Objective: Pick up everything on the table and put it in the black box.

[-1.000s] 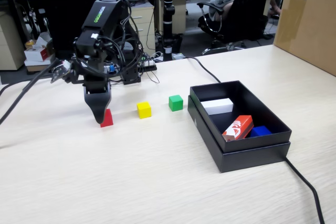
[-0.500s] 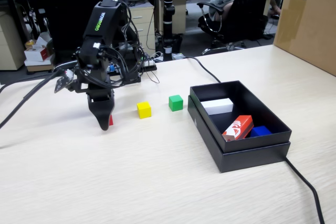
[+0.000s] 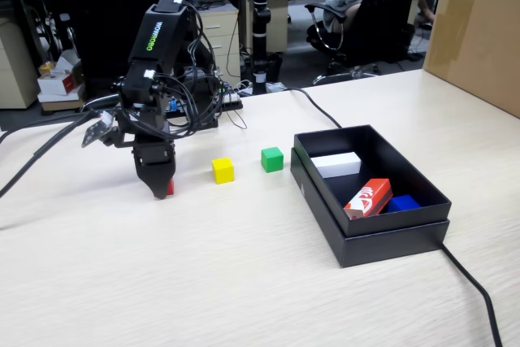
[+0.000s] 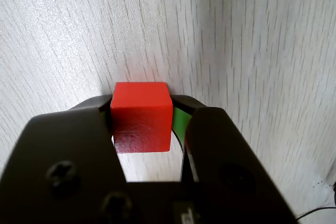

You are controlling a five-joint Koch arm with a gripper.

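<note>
My gripper (image 3: 161, 188) points straight down at the left of the pale wood table (image 3: 244, 274), its tips at the table top. In the wrist view my gripper (image 4: 142, 103) has a jaw pressed against each side of the red cube (image 4: 142, 121); only a sliver of that cube (image 3: 170, 188) shows in the fixed view. I cannot tell whether it rests on the table (image 4: 247, 35). The yellow cube (image 3: 223, 170) and the green cube (image 3: 272, 158) sit to the right. The black box (image 3: 382, 245) stands further right.
Inside the box lie a white block (image 3: 336, 164), an orange-red carton (image 3: 367, 198) and a blue piece (image 3: 403, 203). A brown cardboard carton (image 3: 479, 30) stands at the back right. Black cables (image 3: 475, 290) run behind the box and from the arm's left.
</note>
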